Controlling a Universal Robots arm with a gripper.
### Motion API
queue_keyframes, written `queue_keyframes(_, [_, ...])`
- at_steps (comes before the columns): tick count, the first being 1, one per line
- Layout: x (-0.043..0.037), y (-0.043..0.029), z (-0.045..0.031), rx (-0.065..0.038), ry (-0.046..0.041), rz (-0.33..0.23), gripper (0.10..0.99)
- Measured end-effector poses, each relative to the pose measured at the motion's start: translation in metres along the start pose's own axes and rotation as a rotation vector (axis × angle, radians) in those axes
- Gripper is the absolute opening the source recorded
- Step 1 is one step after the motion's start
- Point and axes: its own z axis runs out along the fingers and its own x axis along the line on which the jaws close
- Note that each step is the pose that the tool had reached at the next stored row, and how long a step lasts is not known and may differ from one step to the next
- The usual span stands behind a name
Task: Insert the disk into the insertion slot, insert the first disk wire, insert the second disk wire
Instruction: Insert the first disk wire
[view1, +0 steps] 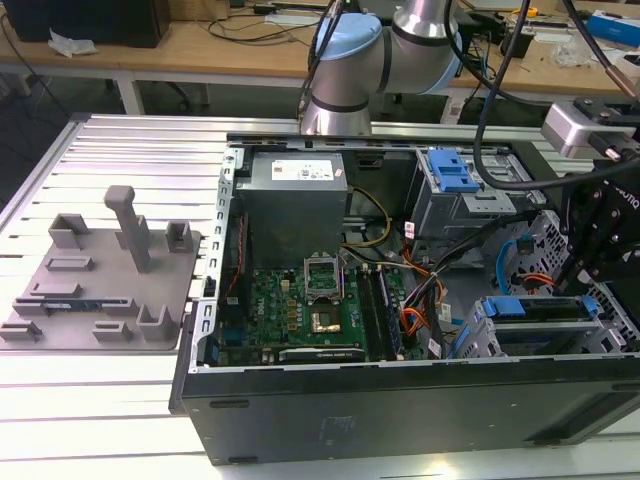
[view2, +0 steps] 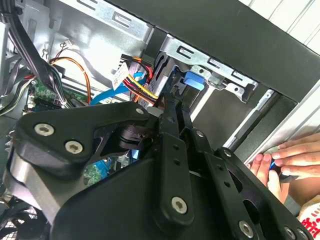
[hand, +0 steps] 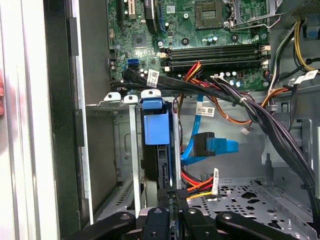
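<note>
The robot's black two-finger gripper (hand: 173, 201) reaches down into the open black computer case (view1: 400, 405). Its jaws are drawn close together on a small black plug with red, yellow and black wires (hand: 176, 193), pinched right at the fingertips. Whether the plug is already seated cannot be told.

Straight ahead of the fingertips, with the plug against its near edge, is the flat silver hard drive in its bright blue plastic carrier (hand: 152, 125). It is seen edge-on in the first wrist view. The drive already sits inside the rectangular bay of the grey perforated sheet-metal cage (hand: 134, 150), whose walls stand on either side of it, just beyond the gripper's tips.

Beside the drive and a little further from the fingers, a flat blue cable ending in a black plug (hand: 206, 145) hangs free, not touching the drive. Beyond the drive, further from the gripper, lies the green circuit board (hand: 200, 30).

In the exterior view, the taller grey metal bay with the ribbed blue latch (view1: 450, 172) stands well apart from the gripper. In the second wrist view, a person's hand (view2: 287, 157) rests outside the case wall, behind the gripper's linkage.
</note>
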Motion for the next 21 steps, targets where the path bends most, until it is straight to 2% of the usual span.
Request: queue_keyframes(21, [0.0014, 0.0003, 0.0022, -0.001, 0.0003, 0.006, 0.169])
